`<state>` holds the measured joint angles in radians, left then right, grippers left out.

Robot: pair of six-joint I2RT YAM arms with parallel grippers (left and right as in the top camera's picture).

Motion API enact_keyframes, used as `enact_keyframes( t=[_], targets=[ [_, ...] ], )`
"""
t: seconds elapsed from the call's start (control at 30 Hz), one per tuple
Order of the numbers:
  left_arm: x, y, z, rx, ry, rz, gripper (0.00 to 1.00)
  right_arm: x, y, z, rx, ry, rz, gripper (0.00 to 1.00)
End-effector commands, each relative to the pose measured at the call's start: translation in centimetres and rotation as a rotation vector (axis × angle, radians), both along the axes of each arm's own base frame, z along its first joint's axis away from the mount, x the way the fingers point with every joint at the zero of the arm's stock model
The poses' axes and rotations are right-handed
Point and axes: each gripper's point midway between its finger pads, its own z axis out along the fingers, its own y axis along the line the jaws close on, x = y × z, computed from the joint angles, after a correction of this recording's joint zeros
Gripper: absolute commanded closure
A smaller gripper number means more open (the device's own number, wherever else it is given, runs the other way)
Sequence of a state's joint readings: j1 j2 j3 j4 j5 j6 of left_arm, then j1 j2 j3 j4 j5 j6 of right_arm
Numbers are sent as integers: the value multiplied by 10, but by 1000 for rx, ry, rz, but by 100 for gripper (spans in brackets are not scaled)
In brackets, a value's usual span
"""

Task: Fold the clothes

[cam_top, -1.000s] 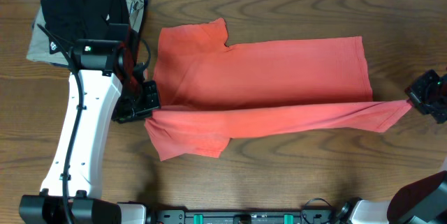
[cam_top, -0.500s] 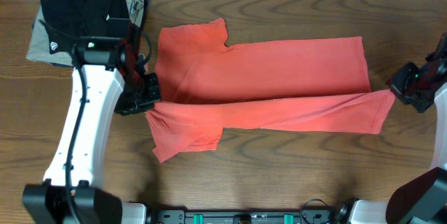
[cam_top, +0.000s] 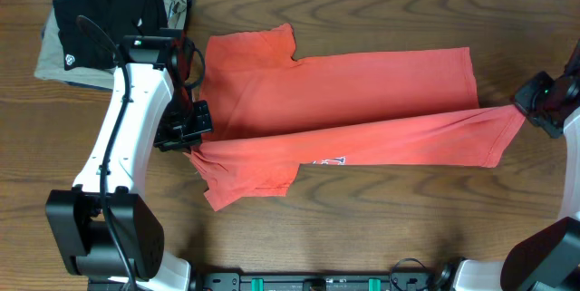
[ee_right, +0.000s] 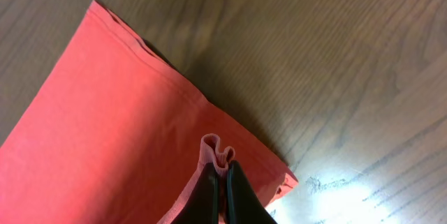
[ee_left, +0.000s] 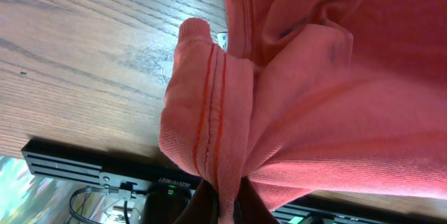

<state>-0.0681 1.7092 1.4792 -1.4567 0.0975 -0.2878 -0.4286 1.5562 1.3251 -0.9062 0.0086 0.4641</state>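
Note:
The clothes, a red-orange T-shirt (cam_top: 362, 82), lie spread lengthwise across the wooden table, with the front long edge lifted and drawn partly over the rest. A bit of white-and-blue lettering (cam_top: 328, 160) shows on the turned strip. My left gripper (cam_top: 188, 135) is shut on the shirt's left end, where a bunched hem (ee_left: 209, 112) rises between its jaws (ee_left: 225, 202). My right gripper (cam_top: 533, 105) is shut on the right end. In the right wrist view a small fold of fabric (ee_right: 218, 147) is pinched between the dark fingers (ee_right: 223, 176), above the flat shirt layer (ee_right: 105, 112).
A folded black garment (cam_top: 100, 14) lies on a folded khaki garment (cam_top: 54, 63) at the back left corner, close behind the left arm (cam_top: 122, 146). The arms' base rail (cam_top: 317, 282) runs along the table's front edge.
The right gripper has carried the shirt's lifted front edge toward the back of the table. The strip now lies higher over the shirt, and the lettering has come into view.

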Motion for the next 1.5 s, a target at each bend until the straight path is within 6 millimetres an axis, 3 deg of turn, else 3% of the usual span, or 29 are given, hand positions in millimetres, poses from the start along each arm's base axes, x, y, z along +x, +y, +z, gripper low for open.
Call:
enact_keyframes(
  t=[0.0, 0.33, 0.57, 0.67, 0.87, 1.1, 1.47],
  targets=[
    [1, 7, -2, 32, -2, 5, 94, 1, -3, 4, -37, -8, -19, 99],
    [-2, 4, -6, 12, 13, 9, 94, -1, -2, 0, -28, 7, -19, 99],
    [-20, 4, -30, 11, 79, 12, 94, -7, 1, -11, -3, 55, -24, 99],
    [-18, 4, -37, 18, 67, 42, 94, -8, 1, -12, 1, 64, -24, 99],
    [10, 2, -43, 9, -47, 44, 94, -12, 3, -25, 19, 93, -37, 99],
    [44, 1, -46, 2, -186, 44, 94, -20, 7, -59, 31, 120, -36, 99],
    [76, 6, -48, 31, -322, 43, 94, -18, 7, -84, 19, 81, -43, 99]
  ],
)
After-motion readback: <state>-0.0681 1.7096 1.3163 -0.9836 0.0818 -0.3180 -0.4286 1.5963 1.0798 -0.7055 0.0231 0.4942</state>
